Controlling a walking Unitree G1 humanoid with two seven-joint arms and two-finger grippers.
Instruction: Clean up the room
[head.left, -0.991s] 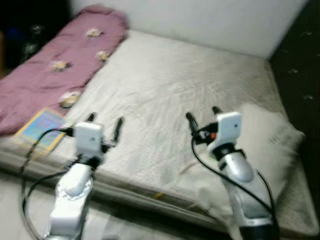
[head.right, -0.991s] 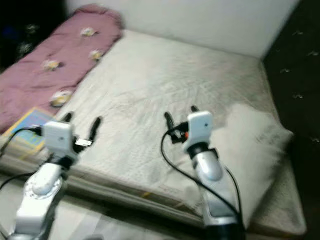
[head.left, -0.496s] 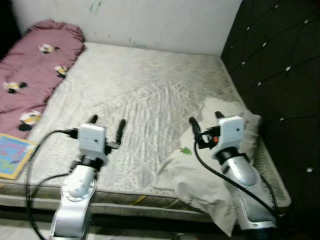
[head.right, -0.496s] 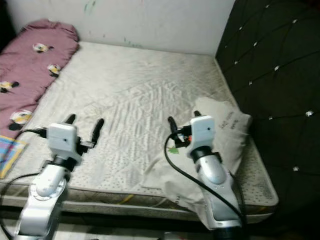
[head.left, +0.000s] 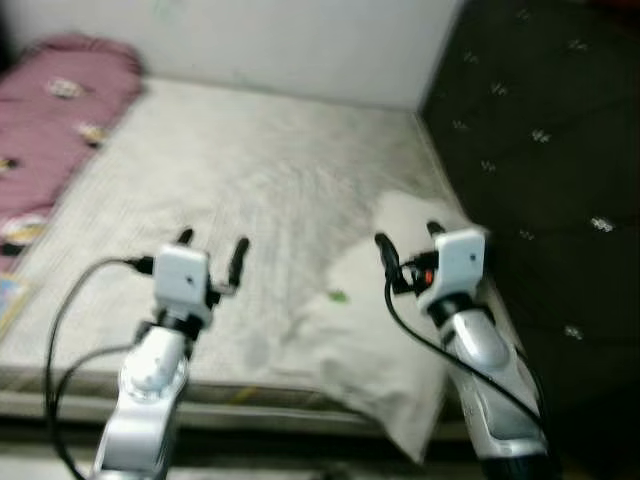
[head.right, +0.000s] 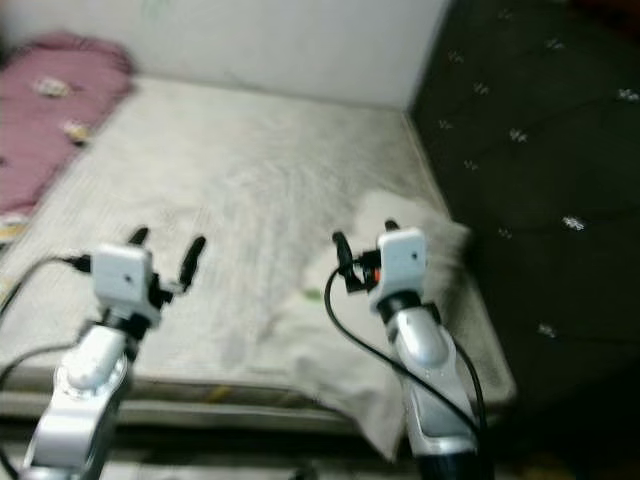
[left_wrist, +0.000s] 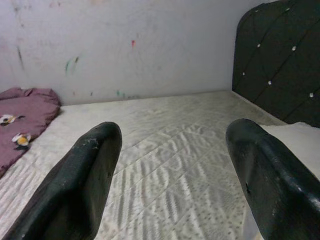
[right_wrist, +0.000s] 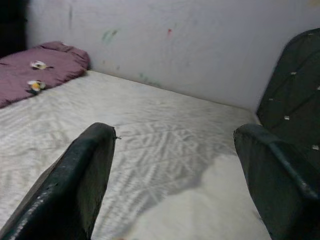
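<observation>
Pillow (head.left: 370, 330), one, white, lies on the bed (head.left: 230, 180) at the corner nearest the dark tufted headboard (head.left: 540, 150), its long axis running from headboard toward the bed's near edge, one end overhanging that edge. One purple blanket (head.left: 50, 110) lies along the far side from the headboard. Mattress centre is bare. Left end effector (head.left: 210, 250) and right end effector (head.left: 405, 243) hover over the near edge, fingers spread wide, holding nothing.

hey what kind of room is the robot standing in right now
Most likely a bedroom. A bare mattress lies before it, with a pillow by a dark padded headboard and a pink blanket along the far side.
</observation>
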